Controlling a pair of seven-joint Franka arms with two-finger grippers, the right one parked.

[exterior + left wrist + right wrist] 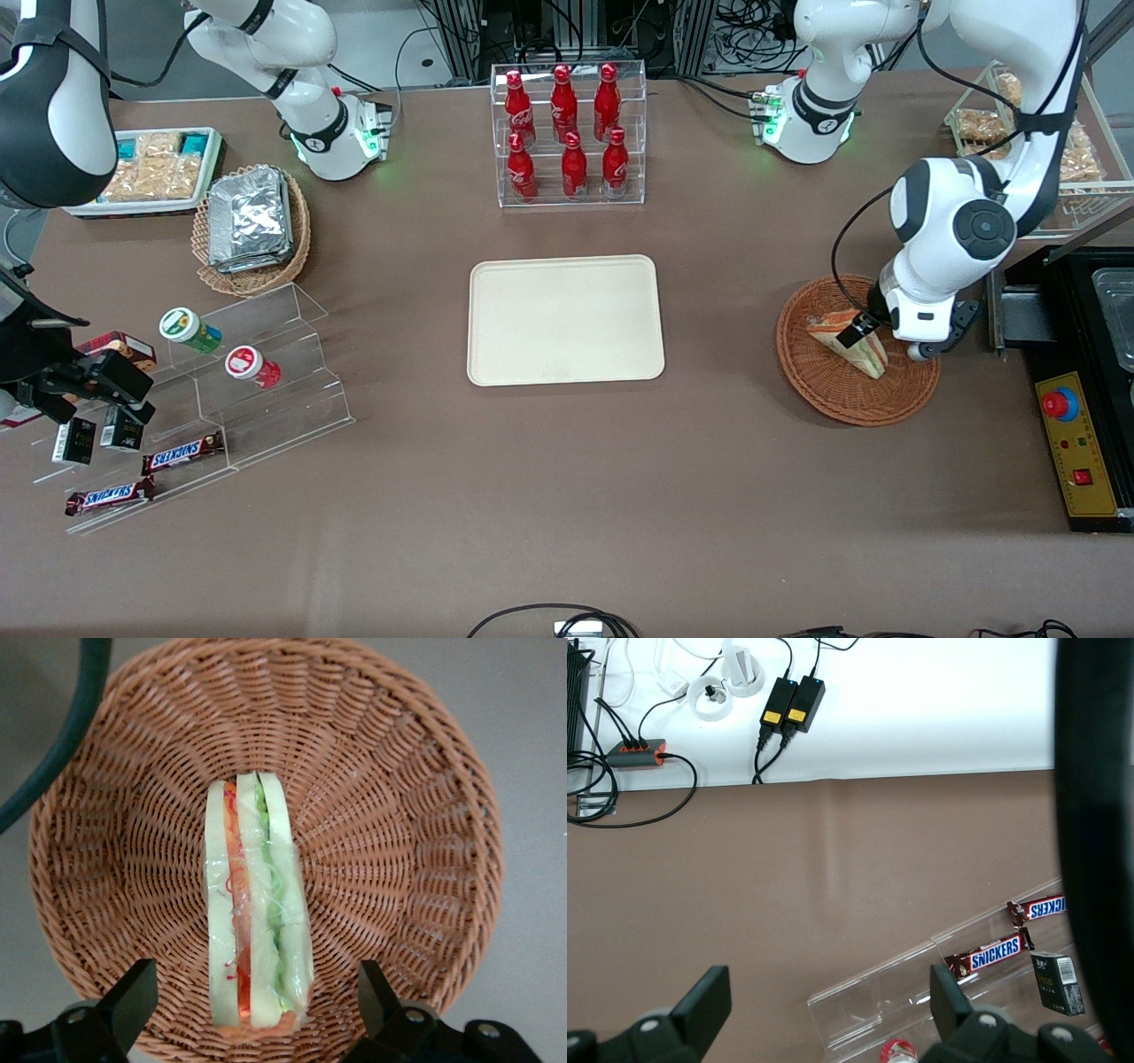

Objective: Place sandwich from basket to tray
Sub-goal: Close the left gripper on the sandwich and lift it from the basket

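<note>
Hovering low over the wicker basket (858, 370) at right of the front frame, gripper (257, 1010) spread wide, fingers (133, 997) straddling the wrapped sandwich (255, 921) without contact. Lying in the basket; cream tray (565, 320) bare at frame centre.

The left arm bends down at the working arm's end, its gripper (252, 1001) hanging low with fingers (133, 997) spread wide

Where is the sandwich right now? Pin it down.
The sandwich stands on edge in the reddish-brown basket, toward the working arm's end of the table; the open gripper straddles it.
</note>
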